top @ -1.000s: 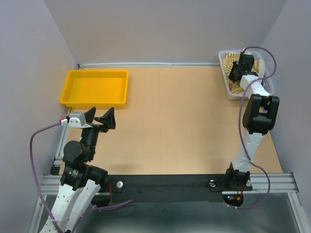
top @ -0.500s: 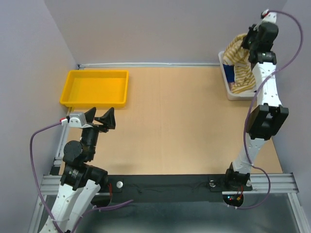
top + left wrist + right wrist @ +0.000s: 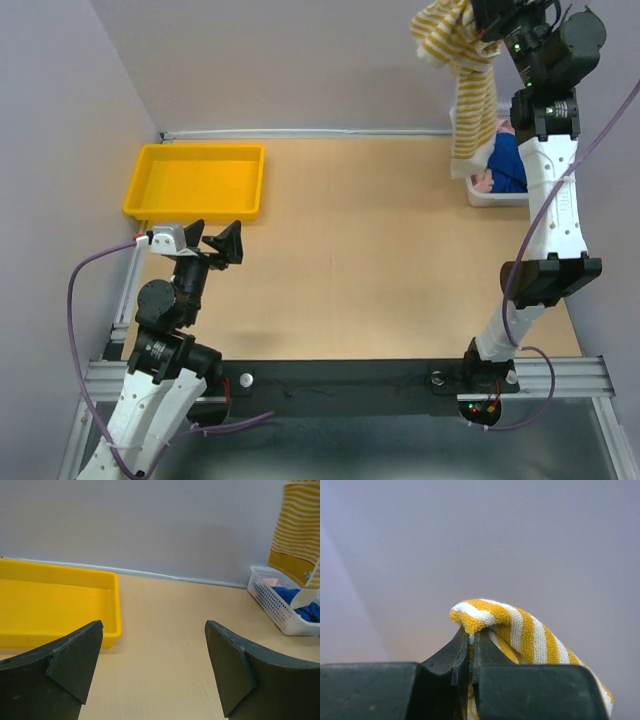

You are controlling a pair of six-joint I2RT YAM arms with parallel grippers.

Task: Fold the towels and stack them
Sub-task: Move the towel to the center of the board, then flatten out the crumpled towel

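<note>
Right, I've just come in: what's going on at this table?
The right end effector is shut on the yellow-striped towel, holding it high so it hangs over the white basket at far right. The blue towel and pink towel lie in that basket. The left end effector hovers open near the yellow tray. Nothing is folded yet.

Right gripper (image 3: pixel 472 642): dark fingers (image 3: pixel 447 657) pressed together, pinching striped towel (image 3: pixel 520 626). Yellow-and-white fold bulges above fingertips, drapes right. Background: plain pale wall (image 3: pixel 470 535).
</note>
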